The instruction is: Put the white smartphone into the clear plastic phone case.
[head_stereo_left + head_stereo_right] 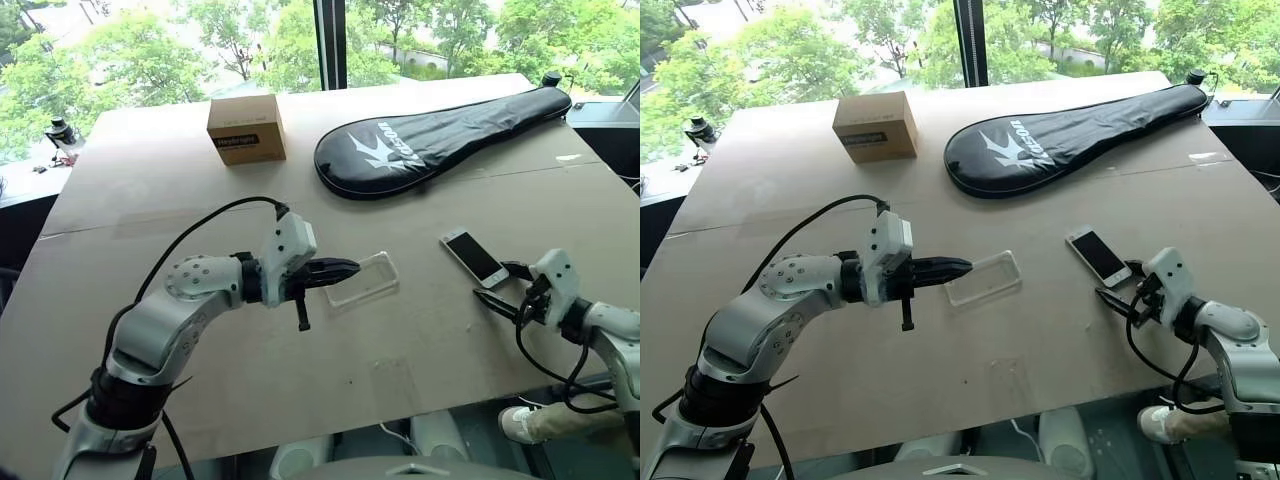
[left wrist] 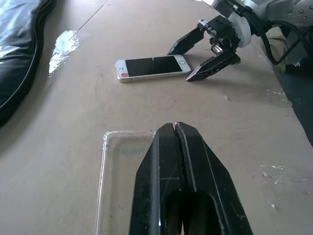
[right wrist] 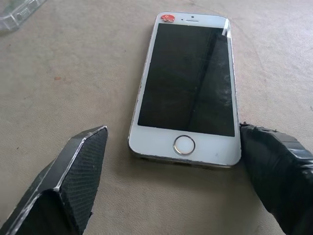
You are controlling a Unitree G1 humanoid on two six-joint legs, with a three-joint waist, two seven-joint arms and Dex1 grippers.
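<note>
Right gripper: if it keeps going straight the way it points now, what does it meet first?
Most likely the white smartphone: the right gripper is open, its fingers flanking the phone's home-button end. One finger looks at its corner already; contact is unclear.

One smartphone point(image 1: 474, 257), one phone case point(image 1: 362, 281), one box point(image 1: 246, 129), one racket cover point(image 1: 440, 135).

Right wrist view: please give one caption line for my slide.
Open right tool straddling the home-button end of the white smartphone lying screen-up on the table.
</note>
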